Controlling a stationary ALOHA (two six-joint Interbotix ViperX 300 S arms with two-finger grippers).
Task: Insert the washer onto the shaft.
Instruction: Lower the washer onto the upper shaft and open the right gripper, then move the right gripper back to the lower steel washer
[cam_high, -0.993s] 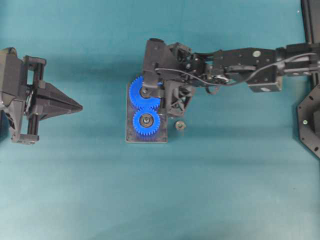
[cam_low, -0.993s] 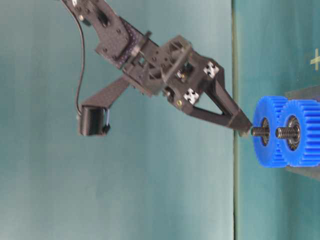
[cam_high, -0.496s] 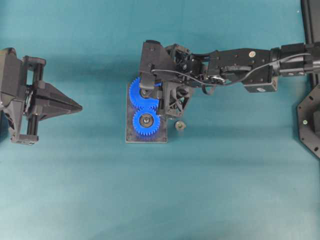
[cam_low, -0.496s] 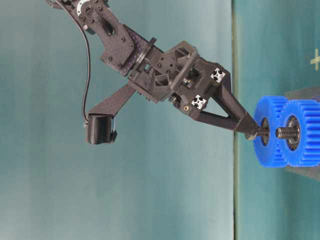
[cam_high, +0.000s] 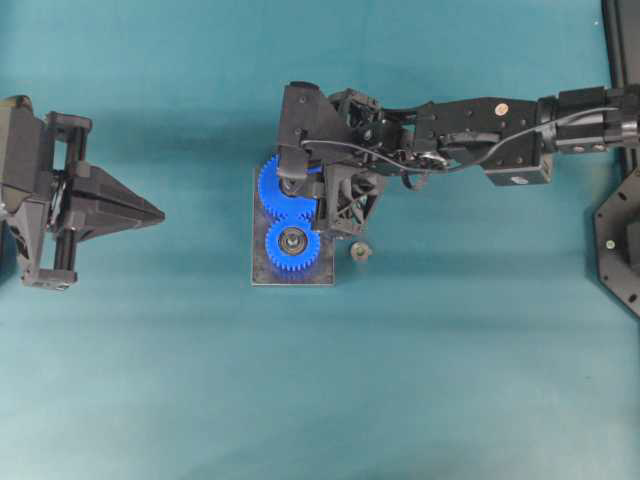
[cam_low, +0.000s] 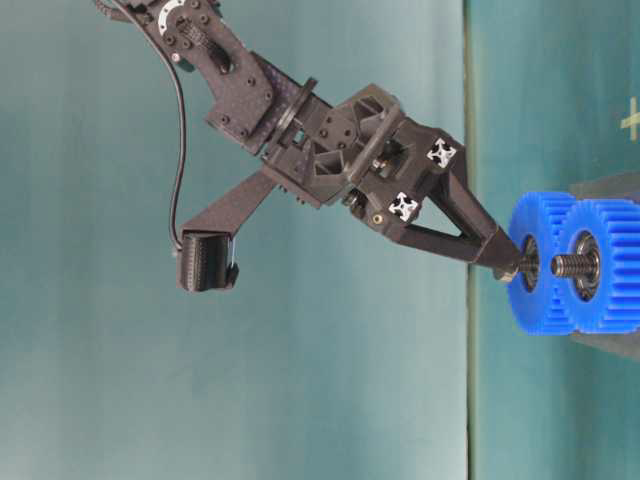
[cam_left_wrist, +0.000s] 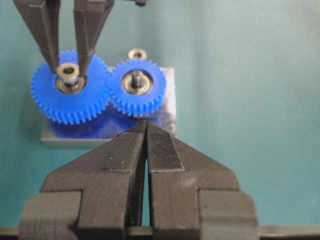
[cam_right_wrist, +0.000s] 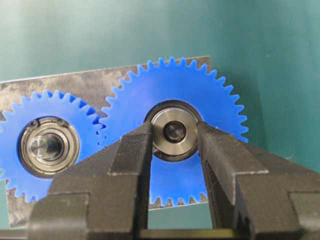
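Note:
My right gripper (cam_right_wrist: 175, 136) is shut on the silver washer (cam_right_wrist: 175, 115), pinching its rim between both fingers. The washer sits over the shaft end (cam_right_wrist: 175, 132) at the centre of the larger blue gear (cam_right_wrist: 220, 100), and the shaft tip shows through its hole. The left wrist view shows the washer (cam_left_wrist: 68, 73) on that gear's hub between the right gripper's fingers. From table level the right gripper's fingertips (cam_low: 508, 268) touch the shaft in front of the gear. My left gripper (cam_high: 160, 212) is shut and empty, far left of the gears.
A smaller blue gear (cam_high: 292, 241) with its own bare shaft (cam_left_wrist: 136, 80) meshes with the larger one on the grey plate (cam_high: 262, 275). A small loose metal ring (cam_high: 360, 251) lies on the teal table just right of the plate.
My right gripper has moved down toward the larger gear, bringing the washer from just off the shaft tip onto the shaft end. The left arm has not moved.

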